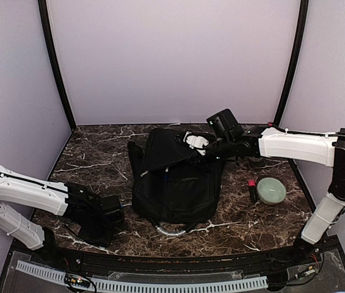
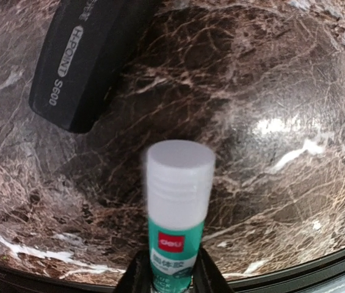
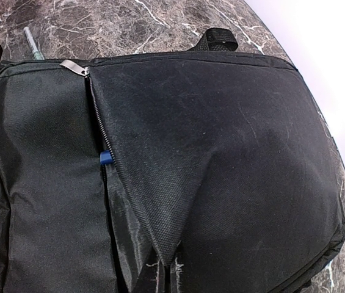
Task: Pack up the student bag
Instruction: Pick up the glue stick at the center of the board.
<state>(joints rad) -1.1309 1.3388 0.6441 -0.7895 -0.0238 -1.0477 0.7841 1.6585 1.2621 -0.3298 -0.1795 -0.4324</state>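
The student bag is a large black backpack lying in the middle of the table, its grey loop handle toward me. My right gripper is shut on a fold of the bag's top flap and holds it lifted. In the right wrist view the zip stands open, with something blue in the gap. My left gripper is at the near left, apart from the bag. It is shut on a glue stick with a white cap and green body, held just above the table.
A black block marked "H-POINT S600" lies on the marble beside the glue stick. A green bowl and a small red-and-black stick sit right of the bag. A pen lies by the bag's near left corner.
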